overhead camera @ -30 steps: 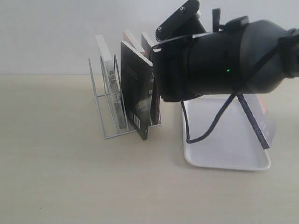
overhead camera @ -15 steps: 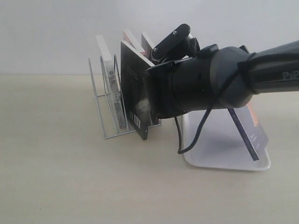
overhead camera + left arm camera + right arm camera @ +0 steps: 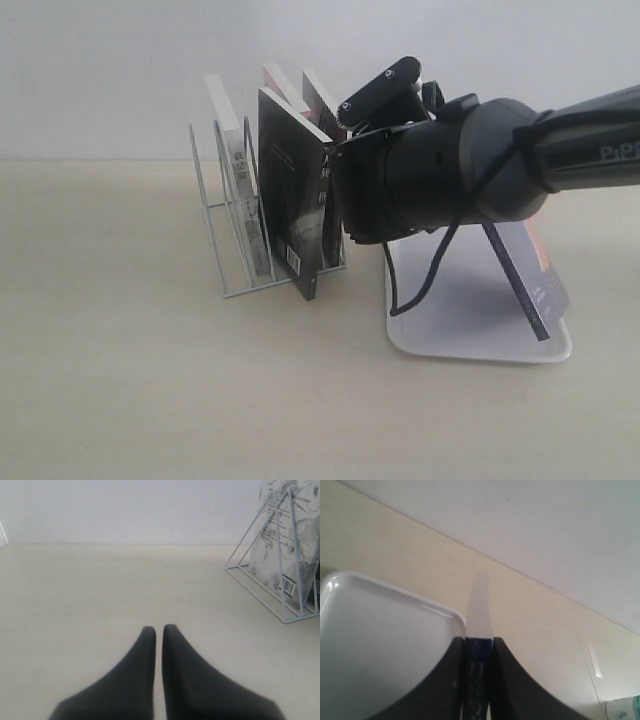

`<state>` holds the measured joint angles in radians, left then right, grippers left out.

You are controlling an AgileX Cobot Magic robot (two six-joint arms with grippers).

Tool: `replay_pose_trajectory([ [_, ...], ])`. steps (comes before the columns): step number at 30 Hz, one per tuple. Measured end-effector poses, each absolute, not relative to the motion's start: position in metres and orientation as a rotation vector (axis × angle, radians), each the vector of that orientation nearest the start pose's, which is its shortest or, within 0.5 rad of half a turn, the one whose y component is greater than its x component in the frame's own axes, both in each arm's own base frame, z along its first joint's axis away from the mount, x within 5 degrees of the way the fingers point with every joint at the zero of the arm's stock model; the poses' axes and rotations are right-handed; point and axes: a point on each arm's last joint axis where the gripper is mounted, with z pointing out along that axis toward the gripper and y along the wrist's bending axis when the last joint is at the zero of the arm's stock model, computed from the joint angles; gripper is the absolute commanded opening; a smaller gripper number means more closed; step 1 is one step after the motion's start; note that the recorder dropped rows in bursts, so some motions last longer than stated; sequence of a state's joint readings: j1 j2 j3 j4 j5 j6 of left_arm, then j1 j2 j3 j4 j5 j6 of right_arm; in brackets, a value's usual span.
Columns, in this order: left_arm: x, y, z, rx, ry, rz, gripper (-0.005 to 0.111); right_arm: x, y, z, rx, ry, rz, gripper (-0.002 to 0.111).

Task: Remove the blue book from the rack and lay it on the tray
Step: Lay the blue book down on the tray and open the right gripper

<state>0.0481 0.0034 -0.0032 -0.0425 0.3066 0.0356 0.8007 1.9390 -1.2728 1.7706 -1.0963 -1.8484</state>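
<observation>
My right claw [image 3: 479, 641] clamps the blue book [image 3: 540, 282], tilted over the tray [image 3: 455, 310] at lower right; next I'd lower it flat

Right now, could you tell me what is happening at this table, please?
The right jaws are shut on the blue book, holding it tilted over the white tray, clear of the wire rack. It is not lying flat yet, and I cannot tell whether its lower edge touches the tray. The black-covered book and others stand in the rack. The left jaws are shut on nothing, low over the table away from the rack.
</observation>
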Motion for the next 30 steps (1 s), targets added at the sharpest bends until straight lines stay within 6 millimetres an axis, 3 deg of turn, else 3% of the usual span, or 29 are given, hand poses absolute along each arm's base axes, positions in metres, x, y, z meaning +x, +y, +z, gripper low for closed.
replay_pose_trajectory([
  [8, 0.0544, 0.0014, 0.1864, -0.038, 1.790, 0.019, 0.004, 0.3273, 0.2246, 0.2108, -0.326, 2.044, -0.755, 0.002],
  [11, 0.0544, 0.0014, 0.1864, -0.038, 1.790, 0.019, 0.004, 0.3274, 0.2248, 0.2107, -0.328, 2.044, -0.753, 0.013],
  [15, 0.0544, 0.0014, 0.1864, -0.038, 1.790, 0.019, 0.004, 0.3277, 0.2260, 0.2101, -0.335, 2.046, -0.737, 0.042],
  [17, 0.0544, 0.0014, 0.1864, -0.038, 1.790, 0.019, 0.004, 0.3278, 0.2268, 0.2097, -0.339, 2.048, -0.725, 0.050],
  [26, 0.0544, 0.0014, 0.1864, -0.038, 1.790, 0.019, 0.004, 0.3284, 0.2297, 0.2084, -0.360, 2.054, -0.686, 0.052],
  [30, 0.0544, 0.0014, 0.1864, -0.038, 1.790, 0.019, 0.004, 0.3288, 0.2316, 0.2076, -0.373, 2.057, -0.659, 0.065],
])
